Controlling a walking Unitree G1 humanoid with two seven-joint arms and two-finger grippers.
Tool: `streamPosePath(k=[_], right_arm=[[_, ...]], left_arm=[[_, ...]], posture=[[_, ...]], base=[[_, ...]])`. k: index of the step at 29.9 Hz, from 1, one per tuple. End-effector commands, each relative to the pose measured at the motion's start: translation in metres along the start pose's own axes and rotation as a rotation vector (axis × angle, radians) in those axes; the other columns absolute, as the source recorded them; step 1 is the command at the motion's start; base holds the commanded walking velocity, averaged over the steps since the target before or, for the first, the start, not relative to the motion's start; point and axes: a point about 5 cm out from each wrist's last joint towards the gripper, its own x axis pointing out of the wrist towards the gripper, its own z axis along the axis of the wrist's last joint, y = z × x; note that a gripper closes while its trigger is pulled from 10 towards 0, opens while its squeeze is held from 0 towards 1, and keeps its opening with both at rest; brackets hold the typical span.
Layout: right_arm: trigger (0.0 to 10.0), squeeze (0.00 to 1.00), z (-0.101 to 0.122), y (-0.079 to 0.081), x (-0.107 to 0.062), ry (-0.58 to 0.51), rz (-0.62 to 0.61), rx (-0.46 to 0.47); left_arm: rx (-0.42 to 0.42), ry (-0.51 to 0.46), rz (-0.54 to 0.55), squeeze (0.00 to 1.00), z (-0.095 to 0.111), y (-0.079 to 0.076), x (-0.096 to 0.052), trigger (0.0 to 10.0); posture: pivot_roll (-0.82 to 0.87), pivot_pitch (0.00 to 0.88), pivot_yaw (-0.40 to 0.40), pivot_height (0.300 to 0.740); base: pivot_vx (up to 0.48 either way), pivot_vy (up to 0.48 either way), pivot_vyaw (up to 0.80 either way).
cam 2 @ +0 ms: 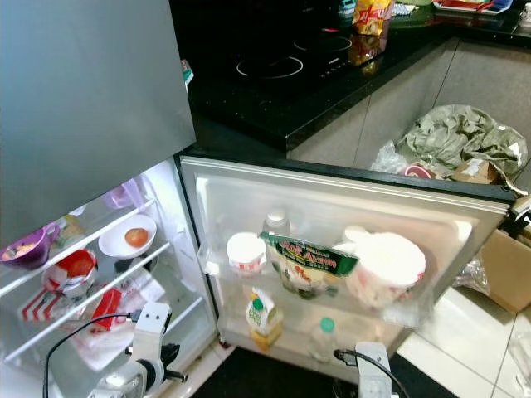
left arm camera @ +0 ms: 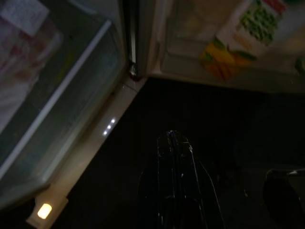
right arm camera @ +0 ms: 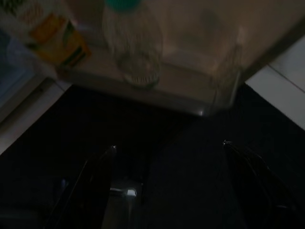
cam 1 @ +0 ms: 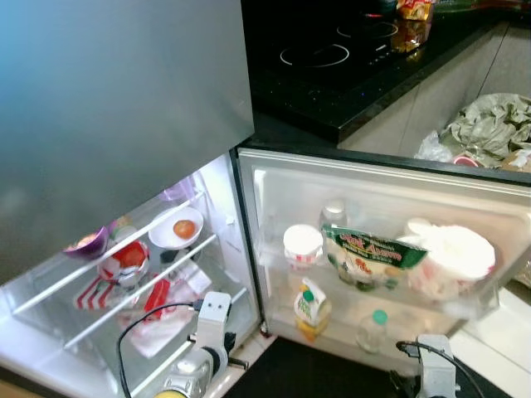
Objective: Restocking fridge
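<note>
Your fridge door [cam 1: 274, 178] stands open at frame centre, its lower shelf holding a juice carton [cam 1: 311, 308] and clear bottle [right arm camera: 133, 45]. Left end effector [left arm camera: 174, 143] hangs pinched empty; right end effector [right arm camera: 169, 148] spread wide, empty.

One open fridge [cam 1: 249, 178], three bowls on its shelves, a white one [cam 1: 176, 230] holding one tomato [cam 1: 184, 228], a purple one [cam 1: 88, 244] and a white one holding something red, one juice carton [cam 1: 311, 308], one clear bottle [cam 1: 372, 329], one green bag [cam 1: 372, 258], one paper cup [cam 1: 303, 245] in the door
</note>
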Motion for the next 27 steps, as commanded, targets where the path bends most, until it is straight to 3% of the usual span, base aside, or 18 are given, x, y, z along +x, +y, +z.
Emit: streamPosePath(k=[1, 9, 17, 27], right_arm=[[10.0, 0.0, -0.0055, 0.0017, -0.0013, 0.014, 0.0, 0.011], [10.0, 0.0, -0.0061, 0.0017, -0.0015, 0.016, 0.001, 0.01], [10.0, 0.0, -0.0045, 0.0002, -0.0015, 0.013, 0.001, 0.009], [10.0, 0.0, -0.0037, -0.0021, -0.0015, 0.014, -0.001, 0.009]], left_arm=[[-0.01, 0.022, 0.0, 0.0, -0.0061, -0.0019, -0.0006, 10.0], [-0.012, 0.025, 0.002, 0.0, -0.0069, -0.0008, -0.0011, 10.0], [-0.016, 0.058, 0.007, 0.0, -0.0101, 0.0006, -0.0015, 10.0], [-0.003, 0.066, 0.038, 0.0, -0.012, 0.0045, -0.0027, 10.0]], posture=[[-0.17, 0.062, 0.058, 0.74], [-0.17, 0.061, 0.057, 0.74], [-0.17, 0.065, 0.054, 0.74], [-0.17, 0.067, 0.053, 0.74]], base=[[-0.48, 0.0, 0.0], [-0.42, 0.0, 0.0], [0.0, 0.0, 0.0], [0.0, -0.48, 0.0]])
